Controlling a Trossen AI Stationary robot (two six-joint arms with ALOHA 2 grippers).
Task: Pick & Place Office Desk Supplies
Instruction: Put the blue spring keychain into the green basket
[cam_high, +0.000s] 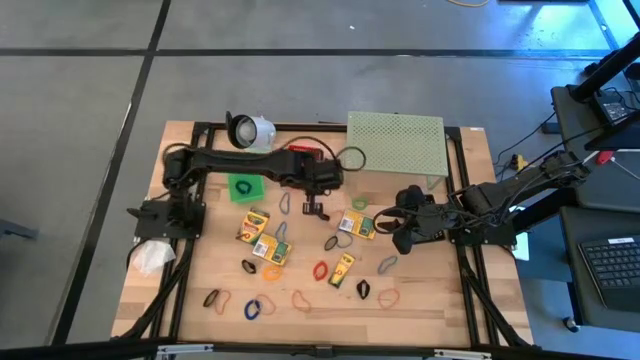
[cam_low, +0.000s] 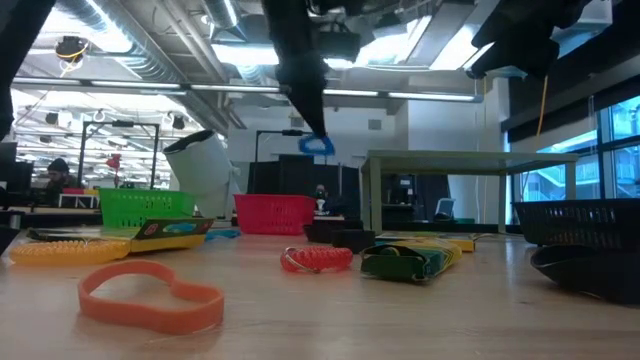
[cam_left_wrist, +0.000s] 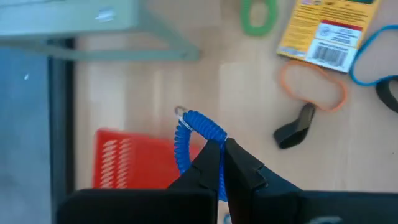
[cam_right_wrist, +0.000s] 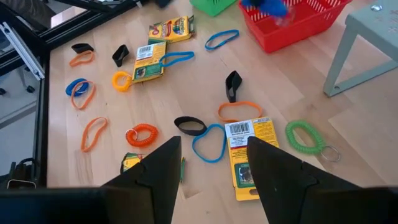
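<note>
I see left gripper (cam_left_wrist: 221, 152) clamped on blue coiled plastic wrist-band (cam_left_wrist: 193, 134), raised beside red mesh plastic basket (cam_left_wrist: 134, 158), right gripper (cam_right_wrist: 211, 165) spread wide and empty above yellow-and-green cardboard crayon box (cam_right_wrist: 249, 152) on wooden table (cam_right_wrist: 373, 143)

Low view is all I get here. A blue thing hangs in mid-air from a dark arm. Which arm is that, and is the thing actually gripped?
Observer: That is the left gripper, shut on a blue coiled band.
Operator: What is underneath it?
Observer: In the left wrist view the red basket shows close behind the band. I cannot tell whether the band is right over it.
Operator: And the right arm?
Observer: The right gripper is open and hovers above a crayon box, with a green coiled band lying beside the box.
</note>
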